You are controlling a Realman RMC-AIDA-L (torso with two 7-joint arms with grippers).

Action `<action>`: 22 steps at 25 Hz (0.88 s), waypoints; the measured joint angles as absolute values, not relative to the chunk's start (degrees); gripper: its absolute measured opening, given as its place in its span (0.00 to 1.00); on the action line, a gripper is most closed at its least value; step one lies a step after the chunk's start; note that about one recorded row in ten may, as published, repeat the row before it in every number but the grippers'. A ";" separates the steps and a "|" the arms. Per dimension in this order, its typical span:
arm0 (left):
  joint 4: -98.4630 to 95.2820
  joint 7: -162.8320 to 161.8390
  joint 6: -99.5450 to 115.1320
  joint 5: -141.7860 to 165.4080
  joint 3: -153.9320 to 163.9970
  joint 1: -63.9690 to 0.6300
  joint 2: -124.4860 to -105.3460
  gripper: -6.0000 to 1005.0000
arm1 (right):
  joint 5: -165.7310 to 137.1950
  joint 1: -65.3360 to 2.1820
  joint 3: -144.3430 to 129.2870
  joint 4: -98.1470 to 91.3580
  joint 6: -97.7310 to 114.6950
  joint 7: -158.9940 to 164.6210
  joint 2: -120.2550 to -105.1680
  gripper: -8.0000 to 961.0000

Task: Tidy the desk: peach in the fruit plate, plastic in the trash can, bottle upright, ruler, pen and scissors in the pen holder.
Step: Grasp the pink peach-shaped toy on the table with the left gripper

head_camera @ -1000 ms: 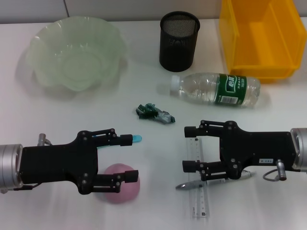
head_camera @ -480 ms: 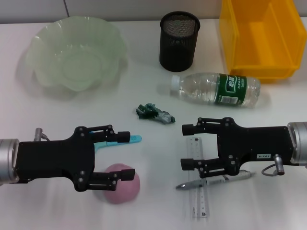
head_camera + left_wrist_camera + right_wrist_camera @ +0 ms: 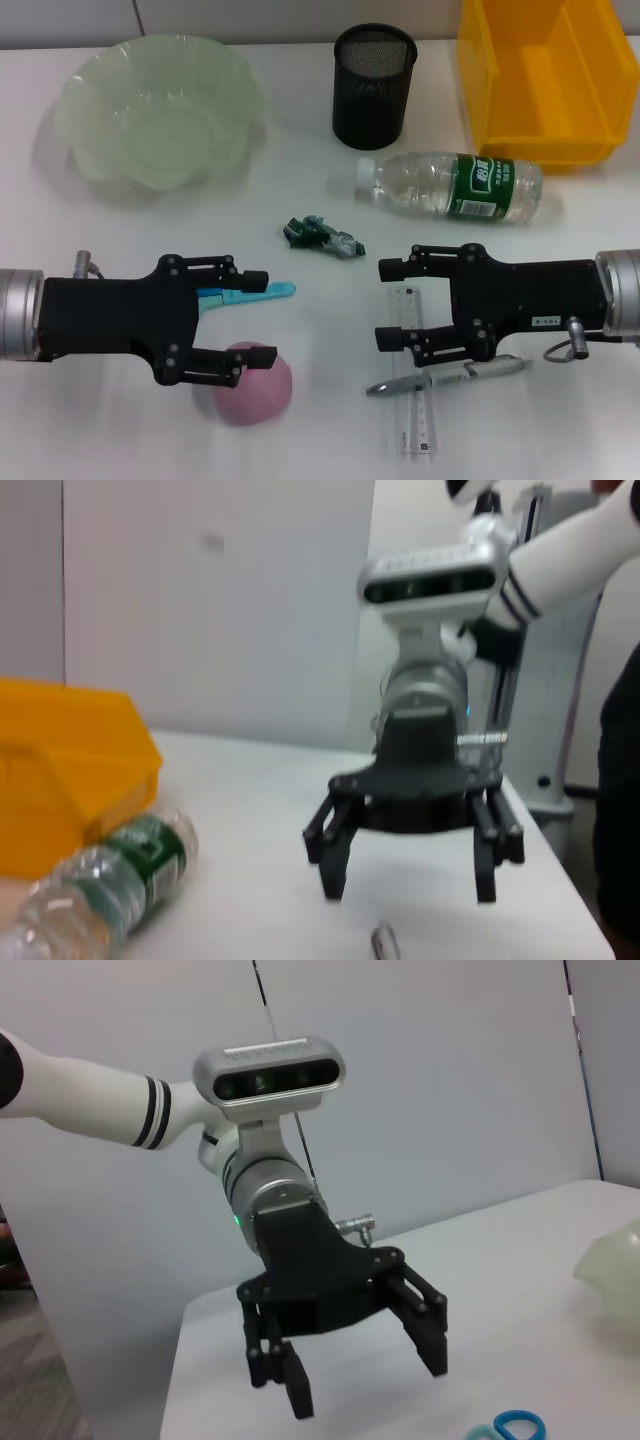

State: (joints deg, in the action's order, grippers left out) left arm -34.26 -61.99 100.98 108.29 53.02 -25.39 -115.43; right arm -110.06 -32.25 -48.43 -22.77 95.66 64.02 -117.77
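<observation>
On the worktop (image 3: 300, 180) nothing is sorted yet. Peach (image 3: 256, 385) lies at 7 o'clock, partly under one spread finger of the left tool (image 3: 256, 318), not gripped. Scissors (image 3: 247, 293) beside it; plastic (image 3: 322, 235) at centre; bottle (image 3: 452, 185) on its side at 2 o'clock. Ruler (image 3: 415, 400) and pen (image 3: 450, 374) lie under the right tool (image 3: 391, 304), fingers apart. Fruit plate (image 3: 100, 90), pen holder (image 3: 373, 85) and trash can (image 3: 545, 90) are seen empty.
</observation>
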 joint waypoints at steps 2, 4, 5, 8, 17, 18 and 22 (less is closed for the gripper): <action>-34.87 -63.12 100.72 109.49 52.93 -25.76 -115.46 0.78 | -110.09 -32.26 -48.43 -22.77 95.66 64.18 -117.79 0.85; -35.95 -65.32 100.22 112.48 52.94 -26.53 -115.55 0.78 | -110.11 -32.27 -48.43 -22.77 95.65 64.25 -117.89 0.85; -36.19 -65.97 99.80 113.37 52.94 -26.79 -115.59 0.78 | -110.13 -32.32 -48.43 -22.77 95.44 64.33 -118.05 0.85; -36.56 -67.35 98.32 116.46 52.96 -27.58 -115.80 0.78 | -110.13 -32.42 -48.43 -22.76 95.18 64.73 -118.12 0.85; -36.56 -68.16 93.63 122.80 53.47 -28.59 -117.49 0.78 | -110.13 -32.71 -48.42 -22.76 94.51 65.97 -118.13 0.85; -36.57 -68.16 93.49 123.21 53.49 -28.59 -117.59 0.78 | -110.13 -32.71 -48.42 -22.76 94.51 65.97 -118.13 0.85; -36.48 -68.07 92.57 124.77 53.53 -28.58 -118.01 0.78 | -110.13 -32.71 -48.42 -22.76 94.46 66.00 -118.13 0.85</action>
